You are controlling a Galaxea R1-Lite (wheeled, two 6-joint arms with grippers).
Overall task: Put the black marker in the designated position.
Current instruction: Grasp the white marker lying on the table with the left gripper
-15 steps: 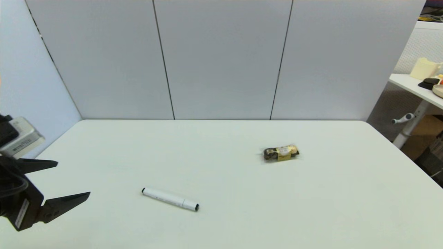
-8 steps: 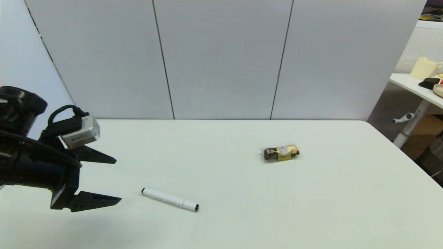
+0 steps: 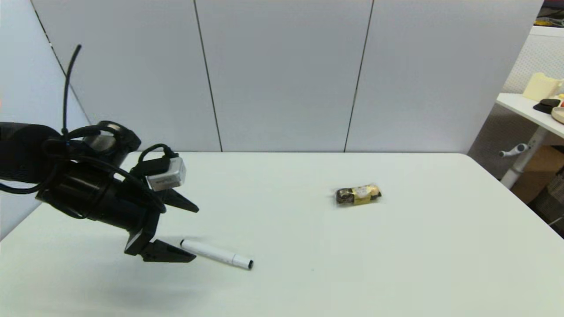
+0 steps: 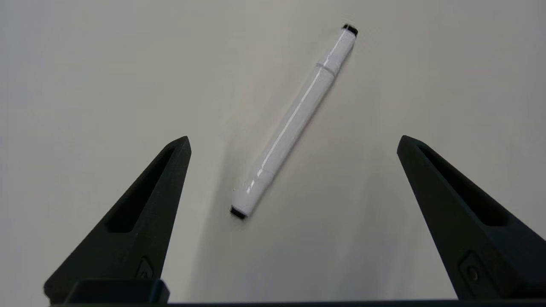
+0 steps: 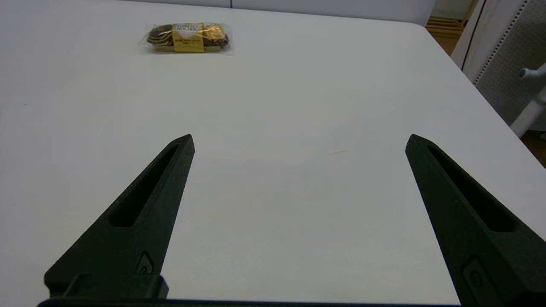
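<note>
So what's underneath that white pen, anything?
Only bare white table. The black marker lies flat on it, nothing tucked beneath that shows. The left pincer hovers open beside its end; whatever the barrel itself covers can't be seen.

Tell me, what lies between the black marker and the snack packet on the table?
Nothing: in the head view only bare white table separates the black marker from the snack packet.

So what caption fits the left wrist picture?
Open left gripper poised above the slim white-barrelled black marker lying on the white table.
</note>
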